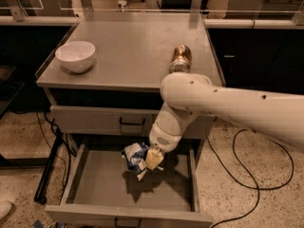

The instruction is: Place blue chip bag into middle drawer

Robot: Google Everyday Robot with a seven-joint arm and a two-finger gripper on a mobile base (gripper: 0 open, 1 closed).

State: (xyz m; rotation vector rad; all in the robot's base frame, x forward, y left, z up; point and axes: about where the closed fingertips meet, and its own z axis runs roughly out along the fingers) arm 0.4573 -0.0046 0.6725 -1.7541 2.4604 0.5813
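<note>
claw point(149, 160) above middle drawer point(102, 191) part-hidden by blue chip bag point(135, 156), arm point(237, 103) cropped right

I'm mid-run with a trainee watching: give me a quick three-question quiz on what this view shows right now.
1. True or false: the hand holds the blue chip bag above the open middle drawer.
2. Multiple choice: what stands on the left side of the tabletop? A) a white bowl B) a mug C) a plate
3. Fill in: the drawer front just above the middle drawer is ___.

Key: 1 true; 2 A; 3 shut.
</note>
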